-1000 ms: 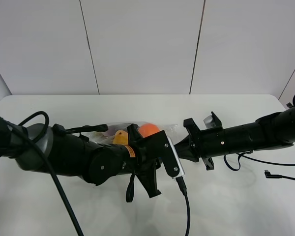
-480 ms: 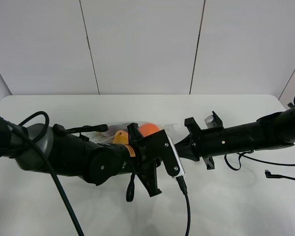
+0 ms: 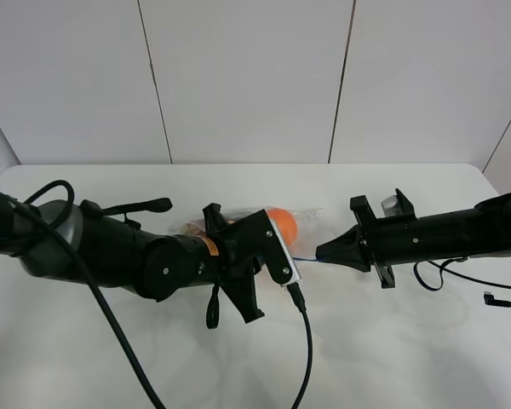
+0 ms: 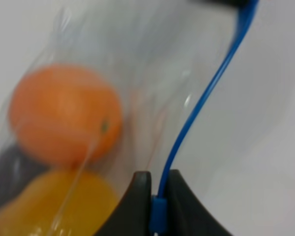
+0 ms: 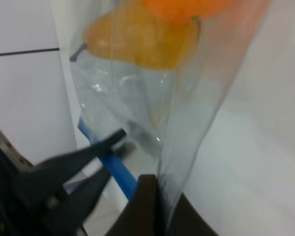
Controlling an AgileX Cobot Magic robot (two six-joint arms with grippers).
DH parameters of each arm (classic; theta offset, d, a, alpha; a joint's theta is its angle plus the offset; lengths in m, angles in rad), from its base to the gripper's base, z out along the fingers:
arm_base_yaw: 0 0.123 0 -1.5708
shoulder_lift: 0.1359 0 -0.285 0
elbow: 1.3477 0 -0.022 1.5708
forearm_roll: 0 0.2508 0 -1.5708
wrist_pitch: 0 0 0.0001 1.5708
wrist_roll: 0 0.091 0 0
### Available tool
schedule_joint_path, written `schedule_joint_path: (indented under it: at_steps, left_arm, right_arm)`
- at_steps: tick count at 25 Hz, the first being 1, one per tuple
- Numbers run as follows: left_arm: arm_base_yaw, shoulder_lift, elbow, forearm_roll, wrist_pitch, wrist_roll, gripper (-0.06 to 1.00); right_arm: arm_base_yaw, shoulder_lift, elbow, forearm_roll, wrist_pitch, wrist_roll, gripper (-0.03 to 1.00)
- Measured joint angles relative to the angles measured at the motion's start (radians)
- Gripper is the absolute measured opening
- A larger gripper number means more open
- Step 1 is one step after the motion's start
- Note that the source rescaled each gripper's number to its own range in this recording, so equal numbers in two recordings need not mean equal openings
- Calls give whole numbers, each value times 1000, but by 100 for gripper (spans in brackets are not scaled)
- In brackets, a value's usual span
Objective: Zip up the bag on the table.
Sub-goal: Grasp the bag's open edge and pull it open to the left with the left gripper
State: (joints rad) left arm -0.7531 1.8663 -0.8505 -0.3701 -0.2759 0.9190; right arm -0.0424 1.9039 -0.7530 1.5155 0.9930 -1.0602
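A clear plastic bag (image 3: 300,220) holding an orange fruit (image 3: 281,225) and a yellow fruit (image 4: 64,201) lies near the middle of the white table (image 3: 392,341). Its blue zipper strip (image 4: 201,98) runs left to right between the two arms. The left gripper (image 4: 159,183) is pinched closed on that strip, and the right gripper (image 3: 324,252), near it, is clamped on the bag's end, so the zipping pull probably runs along the strip, away from the right gripper. Pale wall panels (image 3: 247,77) stand behind the table.
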Motion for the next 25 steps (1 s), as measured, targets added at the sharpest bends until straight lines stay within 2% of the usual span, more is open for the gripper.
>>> schedule_joint_path:
  at_steps: [8,15,20,25]
  left_arm:
    - [124,0,5,2,35,1,0]
    - [251,0,93,4,30,18,0]
    - [307,0,157,5,-15,33,0]
    - [351,0,165,4,-29,34,0]
  right_arm:
    - [-23,0,0,-33,10,0,0]
    - [-23,0,0,-35,14,0,0]
    - [-23,0,0,-39,14,0,0]
    - [-23,0,0,-42,14,0,0]
